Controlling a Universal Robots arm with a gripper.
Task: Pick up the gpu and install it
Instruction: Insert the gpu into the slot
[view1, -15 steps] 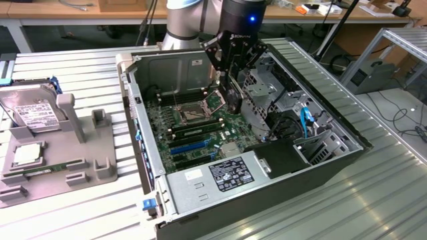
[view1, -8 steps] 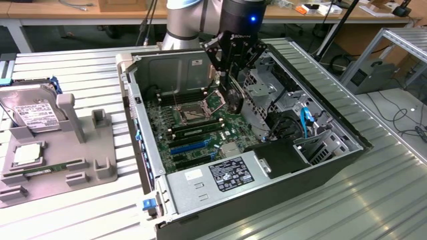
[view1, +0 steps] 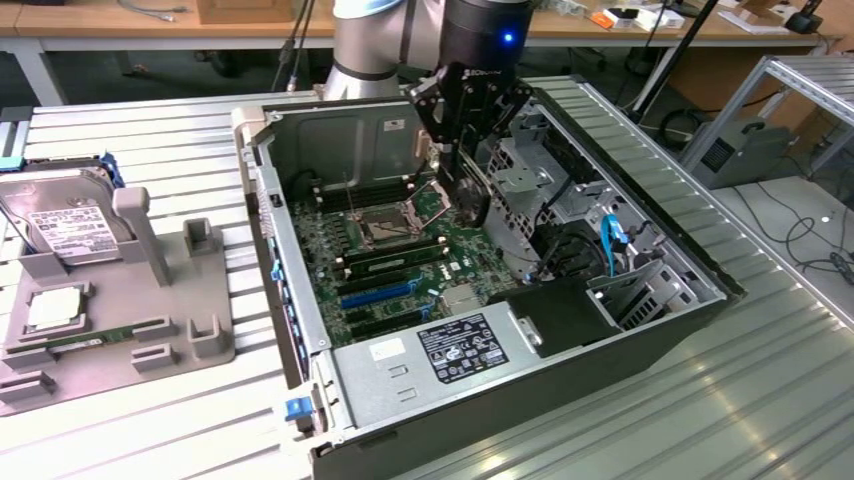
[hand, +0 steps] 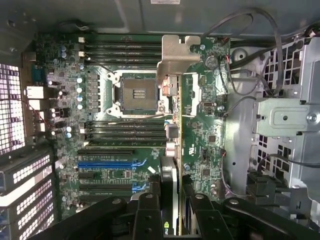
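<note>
My gripper (view1: 467, 125) hangs over the middle of the open computer case (view1: 287, 300), shut on the gpu (view1: 469, 190). The dark card is held on edge and reaches down towards the motherboard (view1: 387, 260), next to the CPU socket (view1: 384, 228). In the wrist view the gpu (hand: 172, 187) runs edge-on between my black fingers (hand: 148, 217). Its silver bracket (hand: 177, 55) is at the far end, over the board. My gripper (hand: 173, 220) is shut on the card's near end. The blue expansion slot (hand: 107, 164) lies off to one side of the card.
A grey fixture (view1: 160, 330) at the exterior view's left holds a silver hard drive (view1: 54, 225) and a small chip (view1: 54, 308). Inside the case are the power supply (view1: 454, 350), drive cages (view1: 627, 290) and loose cables (hand: 240, 30). A slatted metal table (view1: 747, 390) surrounds the case.
</note>
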